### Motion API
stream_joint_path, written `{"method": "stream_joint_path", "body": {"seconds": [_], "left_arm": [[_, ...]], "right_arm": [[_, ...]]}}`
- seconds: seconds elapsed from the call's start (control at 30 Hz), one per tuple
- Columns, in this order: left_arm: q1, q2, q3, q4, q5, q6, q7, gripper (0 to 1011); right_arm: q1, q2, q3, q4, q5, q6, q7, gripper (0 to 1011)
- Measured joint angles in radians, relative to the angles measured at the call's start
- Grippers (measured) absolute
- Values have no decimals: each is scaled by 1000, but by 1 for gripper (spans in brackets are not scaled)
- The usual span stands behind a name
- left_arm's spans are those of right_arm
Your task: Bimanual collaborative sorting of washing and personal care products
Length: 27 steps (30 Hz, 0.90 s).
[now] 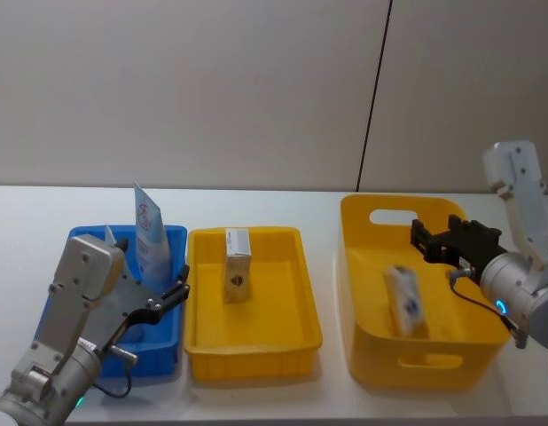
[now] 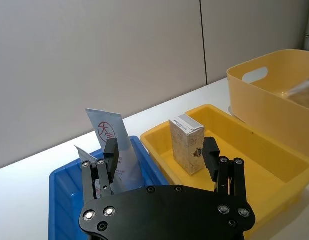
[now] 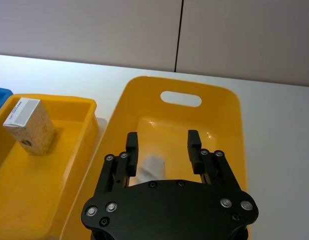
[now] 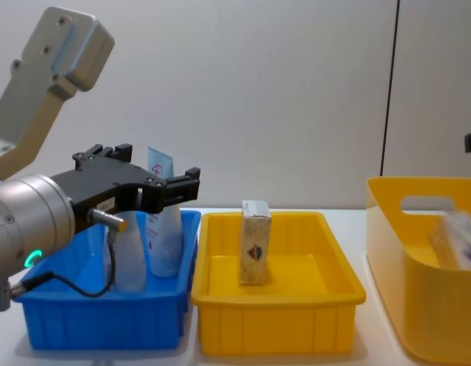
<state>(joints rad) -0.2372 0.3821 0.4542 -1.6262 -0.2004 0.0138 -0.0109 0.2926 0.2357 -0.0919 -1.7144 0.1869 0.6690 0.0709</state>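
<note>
Though apart, two cartons (image 1: 238,264), two tubes (image 1: 150,232).

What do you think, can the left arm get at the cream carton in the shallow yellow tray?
Probably yes. The left gripper hangs open over the neighbouring blue tray, and the cream carton stands upright alone in the shallow yellow tray, with nothing between them.
</note>
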Motion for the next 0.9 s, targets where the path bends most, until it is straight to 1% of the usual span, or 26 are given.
{"method": "stream_joint_path", "body": {"seconds": [0.13,0.2,0.23,0.3,0.33,0.43,0.47,0.63,0.9], "left_arm": [[0,0,0,0,0,0,0,1001],[0,0,0,0,0,0,0,1001],[0,0,0,0,0,0,0,1001],[0,0,0,0,0,0,0,1001],[0,0,0,0,0,0,0,1001],[0,0,0,0,0,0,0,1001],[0,-1,-1,0,0,1,0,1001],[2,-2,-3,0,2,10,4,1001],[9,-10,-10,5,19,44,32,1001]], "right_arm": [[2,-1,-1,4,0,-2,1,703],[3,-1,-1,6,0,-3,2,747],[4,-1,-2,7,0,-3,2,805],[4,-2,-2,8,0,-4,3,845],[5,-2,-2,9,0,-4,3,900],[5,-2,-2,10,0,-4,4,946],[6,-2,-2,11,0,-5,4,990],[6,-2,-3,13,0,-6,4,1004],[7,-3,-3,14,0,-7,5,1004]]}}
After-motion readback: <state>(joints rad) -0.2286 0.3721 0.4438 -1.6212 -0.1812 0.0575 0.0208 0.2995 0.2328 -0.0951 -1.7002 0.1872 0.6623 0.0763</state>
